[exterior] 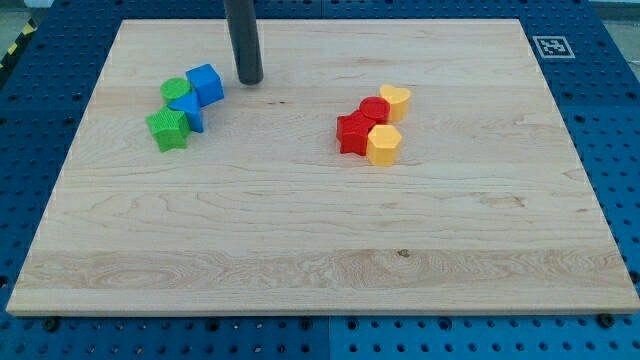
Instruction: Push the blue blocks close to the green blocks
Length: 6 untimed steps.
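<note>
A blue cube (206, 83) and a second blue block (187, 110) sit at the view's upper left, touching a green round block (174, 89) and a green star-shaped block (167, 129). All of these form one tight cluster. My tip (250, 80) is on the board just right of the blue cube, a small gap away from it.
A second cluster lies right of centre: a red star-shaped block (352, 133), a red round block (374, 109), a yellow heart-shaped block (396, 99) and a yellow hexagonal block (384, 145). The wooden board (320, 250) rests on a blue perforated table.
</note>
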{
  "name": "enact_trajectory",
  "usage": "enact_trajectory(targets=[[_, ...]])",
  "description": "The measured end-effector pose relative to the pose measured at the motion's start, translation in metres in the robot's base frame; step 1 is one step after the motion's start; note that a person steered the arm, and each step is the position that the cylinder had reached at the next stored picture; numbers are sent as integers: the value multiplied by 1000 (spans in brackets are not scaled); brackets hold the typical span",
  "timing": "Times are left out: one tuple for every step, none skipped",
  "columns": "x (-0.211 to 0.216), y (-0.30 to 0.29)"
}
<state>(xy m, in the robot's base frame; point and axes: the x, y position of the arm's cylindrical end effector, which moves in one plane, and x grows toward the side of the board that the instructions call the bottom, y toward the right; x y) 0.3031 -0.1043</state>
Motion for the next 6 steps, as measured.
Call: enact_trajectory(targets=[[-4,-24],[0,-49],[8,-56],[14,-56],[16,-56],[16,-57]])
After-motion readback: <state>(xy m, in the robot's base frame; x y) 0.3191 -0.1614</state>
